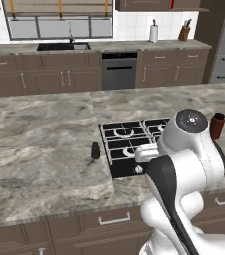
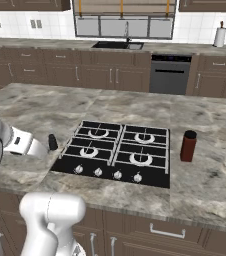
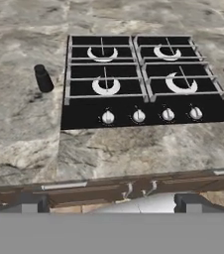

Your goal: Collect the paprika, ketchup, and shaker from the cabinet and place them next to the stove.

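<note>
Right base view is showing the whole paprika (image 2: pixel 188 145) right of the stove (image 2: pixel 116 152); hand view is clipping it. Shaker (image 2: pixel 52 142) sitting left. Gripper (image 3: pixel 112 202) is hanging wide open, empty.

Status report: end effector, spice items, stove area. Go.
End effector open, empty, hanging above the counter's front edge. Shaker standing left of stove, paprika right of it. Ketchup not yet beside stove.

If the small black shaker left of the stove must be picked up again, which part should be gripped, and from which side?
Grip the shaker around its wider lower body, coming from above. It stands upright on the counter, apart from the stove, and narrows toward the top, so a high grip would probably slip. The open end effector looks wide enough for it.
</note>
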